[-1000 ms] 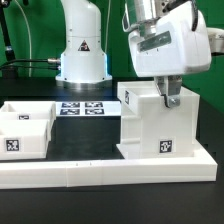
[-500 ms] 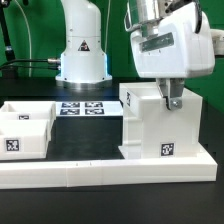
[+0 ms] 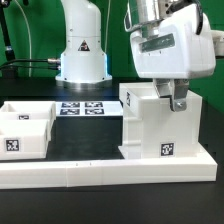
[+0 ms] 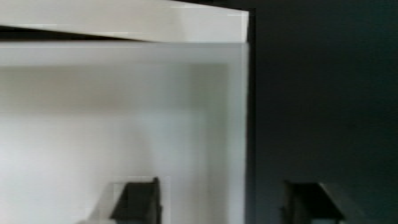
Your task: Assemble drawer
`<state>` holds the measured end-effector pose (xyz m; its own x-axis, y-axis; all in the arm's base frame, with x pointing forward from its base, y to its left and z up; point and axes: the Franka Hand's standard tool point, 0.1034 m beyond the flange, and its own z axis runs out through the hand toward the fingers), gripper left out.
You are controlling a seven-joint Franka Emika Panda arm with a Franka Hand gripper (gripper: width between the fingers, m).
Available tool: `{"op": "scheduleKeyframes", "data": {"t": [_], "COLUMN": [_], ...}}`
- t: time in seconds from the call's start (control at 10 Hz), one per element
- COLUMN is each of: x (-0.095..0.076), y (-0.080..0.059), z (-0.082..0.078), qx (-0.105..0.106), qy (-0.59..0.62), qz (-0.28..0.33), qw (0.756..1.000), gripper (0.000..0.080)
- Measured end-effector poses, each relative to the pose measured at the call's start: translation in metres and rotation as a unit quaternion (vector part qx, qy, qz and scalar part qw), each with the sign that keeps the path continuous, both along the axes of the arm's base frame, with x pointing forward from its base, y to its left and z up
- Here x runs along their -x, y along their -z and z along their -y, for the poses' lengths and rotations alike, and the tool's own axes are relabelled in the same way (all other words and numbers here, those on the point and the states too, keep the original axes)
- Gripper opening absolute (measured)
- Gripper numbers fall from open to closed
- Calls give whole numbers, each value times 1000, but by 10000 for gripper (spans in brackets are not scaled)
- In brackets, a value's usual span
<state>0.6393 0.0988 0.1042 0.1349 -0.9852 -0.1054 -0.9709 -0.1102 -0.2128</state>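
The drawer's tall white housing (image 3: 155,125) stands on the black table at the exterior view's right, with a tag on its front. My gripper (image 3: 178,100) hangs over the housing's top front edge. In the wrist view the gripper (image 4: 221,200) is open: one finger (image 4: 134,200) is over the white housing (image 4: 125,120), the other over the dark table beside it, with the housing's wall edge between them. Two smaller white trays (image 3: 25,130) sit close together at the exterior view's left, apart from the housing.
The marker board (image 3: 85,108) lies flat between the trays and the housing. The low white border wall (image 3: 100,172) runs along the front and turns up the right side. The arm's base (image 3: 82,50) stands at the back.
My gripper has shifted slightly toward the exterior view's right, over the housing's top front edge. The housing has also shifted slightly right; the trays have not moved.
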Motion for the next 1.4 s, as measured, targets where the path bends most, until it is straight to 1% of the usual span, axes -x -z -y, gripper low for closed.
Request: {"op": "scheduleKeyframes", "data": {"t": [0.1, 0.2, 0.3, 0.4, 0.5, 0.7, 0.8, 0.9, 1.1, 1.2, 1.3, 1.4], "x": [0, -1, -1, -1, 6, 23, 31, 31, 30, 32, 34, 36], "y": [0, -1, -1, -1, -6, -34, -41, -34, -32, -31, -32, -37], "z": [0, -1, -1, -2, -1, 8, 14, 11, 11, 15, 28, 39], "qx": [0, 1, 1, 2, 7, 14, 18, 17, 29, 47, 65, 71], "qy": [-2, -4, -6, -9, -44, -106, -125, -120, -176, -254, -349, -405], "qz": [0, 2, 3, 3, 7, 25, 27, 22, 29, 37, 43, 46], "qw": [1000, 1000, 1000, 1000, 999, 994, 992, 992, 984, 965, 934, 910], "gripper": [506, 603, 603, 641, 647, 649, 649, 649, 649, 649, 649, 649]}}
